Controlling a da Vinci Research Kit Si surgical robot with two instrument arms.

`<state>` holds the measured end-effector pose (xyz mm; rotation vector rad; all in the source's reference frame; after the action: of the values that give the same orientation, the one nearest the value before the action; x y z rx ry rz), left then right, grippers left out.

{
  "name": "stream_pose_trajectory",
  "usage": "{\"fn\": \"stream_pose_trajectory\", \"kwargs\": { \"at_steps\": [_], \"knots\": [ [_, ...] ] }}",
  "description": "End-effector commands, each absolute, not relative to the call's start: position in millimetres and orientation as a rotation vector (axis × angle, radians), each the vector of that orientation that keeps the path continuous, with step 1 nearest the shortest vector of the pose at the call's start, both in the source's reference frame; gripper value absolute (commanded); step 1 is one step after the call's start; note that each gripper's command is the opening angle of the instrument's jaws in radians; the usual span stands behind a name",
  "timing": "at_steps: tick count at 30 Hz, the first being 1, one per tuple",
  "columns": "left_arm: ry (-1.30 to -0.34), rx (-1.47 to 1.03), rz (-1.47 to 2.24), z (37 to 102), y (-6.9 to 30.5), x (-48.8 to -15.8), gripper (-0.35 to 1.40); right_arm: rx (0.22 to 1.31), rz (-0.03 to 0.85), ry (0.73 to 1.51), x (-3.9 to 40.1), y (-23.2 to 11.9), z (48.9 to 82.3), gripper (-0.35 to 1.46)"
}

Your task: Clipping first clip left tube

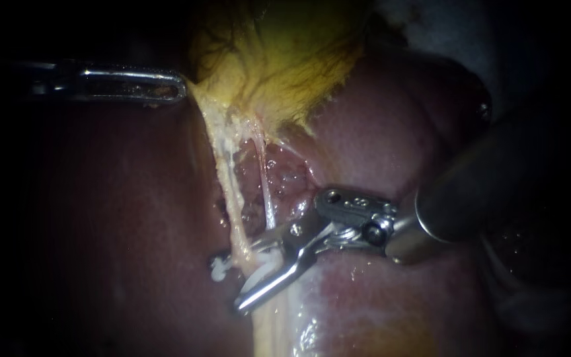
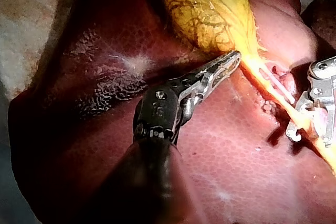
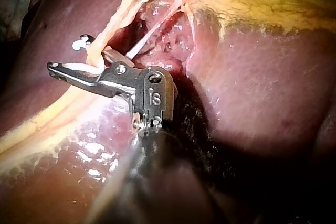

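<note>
The yellow gallbladder lies on the dark red liver. Two pale tubes run down from it: the thicker left tube and the thin right tube. My left instrument comes in level and its jaws are shut on the gallbladder's edge, which is drawn taut toward them. My right instrument holds a white clip in its spread jaws, which straddle the left tube low down. In the right wrist view the clip curves round that tube between the jaws.
Raw, pitted tissue lies between and beside the two tubes. Wet, shiny liver surface lies below the right instrument's jaws. In the left wrist view the right instrument stands just beyond the left instrument's jaws.
</note>
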<state>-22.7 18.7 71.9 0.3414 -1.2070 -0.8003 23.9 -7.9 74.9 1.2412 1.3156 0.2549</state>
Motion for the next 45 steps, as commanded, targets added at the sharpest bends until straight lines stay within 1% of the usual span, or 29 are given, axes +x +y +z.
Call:
{"fn": "stream_pose_trajectory", "kwargs": {
  "at_steps": [1,6,11,19,22,35,40,45],
  "knots": [
    [-1.208,0.342,-0.8,71.8,18.7,-22.7,-0.35,1.251,0.245,1.316,23.9,-8.1,74.6,0.51],
    [-1.208,0.342,-0.8,71.8,18.7,-22.6,-0.35,1.271,0.229,1.323,23.8,-8.6,73.7,0.51],
    [-1.208,0.342,-0.8,71.8,18.7,-22.6,-0.35,1.282,0.223,1.322,23.9,-8.3,72.8,0.49],
    [-1.208,0.342,-0.8,71.8,18.7,-22.6,-0.35,1.283,0.224,1.325,24.1,-8.1,72.9,0.44],
    [-1.208,0.342,-0.8,71.8,18.7,-22.6,-0.35,1.283,0.225,1.325,24.1,-8.0,73.1,0.37],
    [-1.208,0.342,-0.8,71.8,18.7,-22.6,-0.35,1.284,0.223,1.325,24.2,-7.6,73.5,-0.07],
    [-1.208,0.342,-0.8,71.8,18.7,-22.6,-0.35,1.284,0.224,1.325,24.3,-7.5,73.6,-0.35],
    [-1.208,0.342,-0.8,71.8,18.7,-22.6,-0.35,1.286,0.23,1.322,24.6,-7.1,73.9,-0.35]
  ]
}}
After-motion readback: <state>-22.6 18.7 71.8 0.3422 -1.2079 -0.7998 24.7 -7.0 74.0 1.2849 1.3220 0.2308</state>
